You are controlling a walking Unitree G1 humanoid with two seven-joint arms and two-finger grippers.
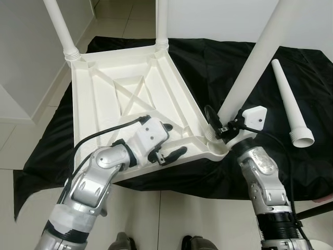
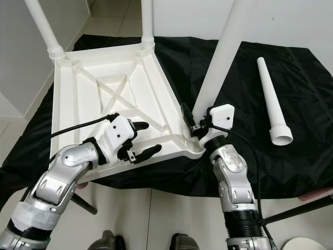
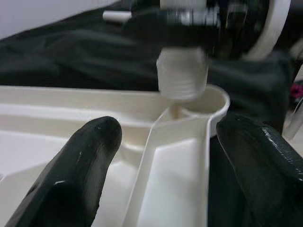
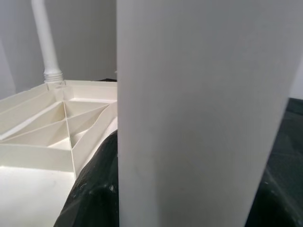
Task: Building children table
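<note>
A white plastic table (image 1: 130, 94) lies upside down on a black cloth (image 1: 218, 57). Two white legs (image 1: 60, 26) (image 1: 162, 23) stand in its far corners. My right gripper (image 1: 218, 124) is shut on a third leg (image 1: 255, 62), held tilted at the near right corner. Its threaded end (image 3: 182, 75) hovers just above the corner socket (image 3: 208, 101). In the right wrist view the leg (image 4: 199, 109) sits between my black fingers (image 4: 94, 189). My left gripper (image 1: 171, 139) is open, astride the table's near rim beside that corner. A fourth leg (image 1: 290, 101) lies loose on the cloth at the right.
The cloth covers a raised table on a light tiled floor (image 1: 119, 21). A white wall (image 1: 26, 52) runs along the left and another (image 1: 208, 15) stands behind. A dark rod (image 1: 315, 211) and a pink object (image 1: 325, 198) sit at the near right. My feet (image 1: 122, 242) stand near the cloth's edge.
</note>
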